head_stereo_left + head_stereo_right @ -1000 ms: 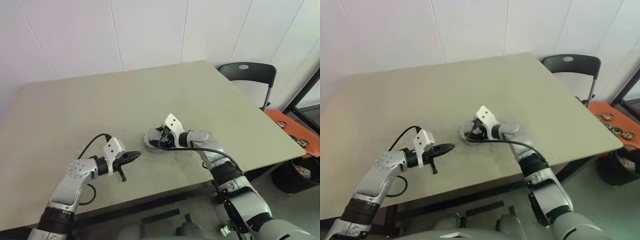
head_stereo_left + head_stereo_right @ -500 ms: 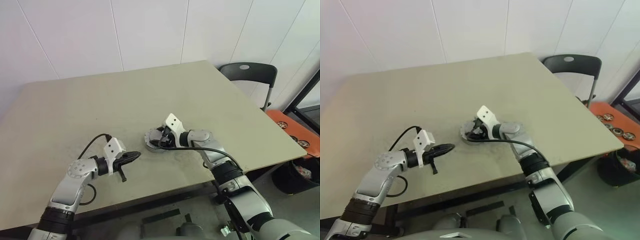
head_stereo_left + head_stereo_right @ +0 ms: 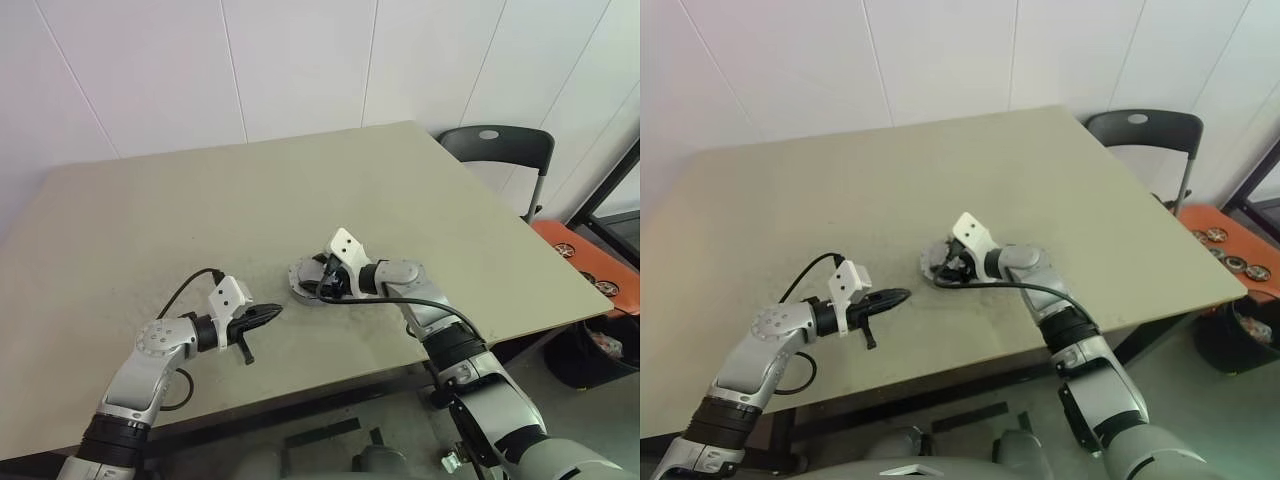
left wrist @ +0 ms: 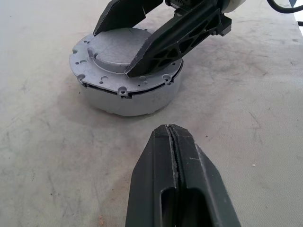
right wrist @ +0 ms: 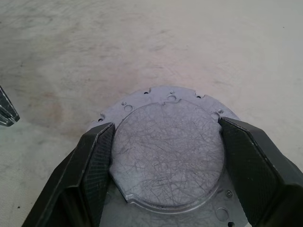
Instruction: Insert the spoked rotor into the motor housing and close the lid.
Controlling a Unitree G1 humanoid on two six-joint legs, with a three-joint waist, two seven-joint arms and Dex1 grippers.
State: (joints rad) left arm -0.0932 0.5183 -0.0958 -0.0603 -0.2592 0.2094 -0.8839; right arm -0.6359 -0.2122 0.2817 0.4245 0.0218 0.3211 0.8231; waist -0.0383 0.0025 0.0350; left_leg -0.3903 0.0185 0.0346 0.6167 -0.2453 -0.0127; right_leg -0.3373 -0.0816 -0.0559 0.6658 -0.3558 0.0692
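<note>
The motor housing (image 4: 127,100), a round silver-grey body, stands near the table's front middle. On top of it lies the lid (image 5: 165,161), a flat grey disc with a raised, scratched round centre. My right gripper (image 3: 318,283) comes in from the right, one finger pressed against each side of that raised centre. To the left of the housing, my left gripper (image 3: 272,312) hovers just above the table, shut and empty, its tips (image 4: 170,131) aimed at the housing a short way off. The spoked rotor is hidden.
The beige table (image 3: 200,210) is bare around the housing. Its front edge runs close below both arms. A dark chair (image 3: 495,150) stands past the right corner. An orange tray (image 3: 592,262) with small round parts sits lower on the right.
</note>
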